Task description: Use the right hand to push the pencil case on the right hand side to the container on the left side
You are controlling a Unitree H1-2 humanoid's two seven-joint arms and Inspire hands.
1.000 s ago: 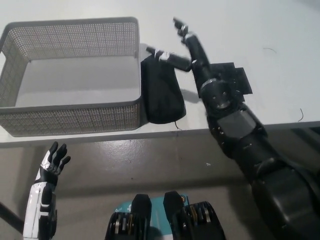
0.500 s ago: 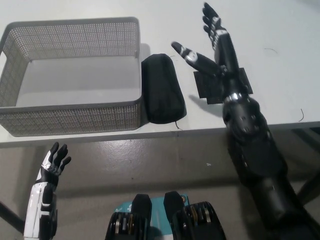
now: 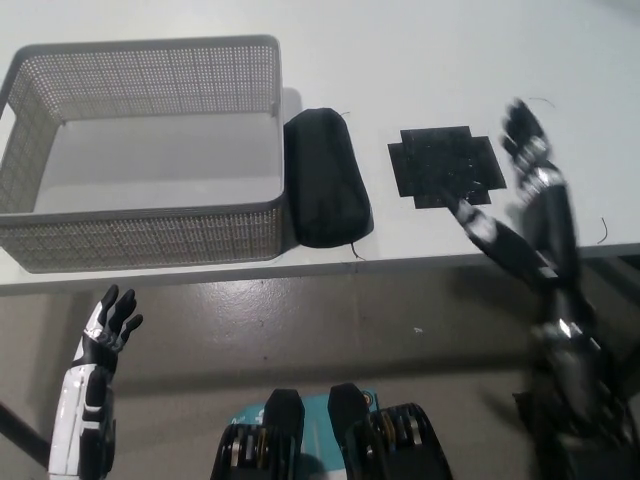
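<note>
The black pencil case (image 3: 325, 190) lies on the white table, its left side against the right wall of the grey mesh container (image 3: 150, 235). My black right hand (image 3: 525, 205) is open and blurred with motion, off to the right of the case near the table's front edge, touching nothing. My white left hand (image 3: 105, 330) rests open at the lower left, below the table edge.
A black cross-shaped mat (image 3: 445, 165) lies on the table (image 3: 420, 60) between the case and my right hand. The container is empty inside. A thin dark thread (image 3: 602, 230) lies at the far right.
My right hand has pulled back from the pencil case, moving right and toward the table's front edge, uncovering the black mat. The case stays against the container.
</note>
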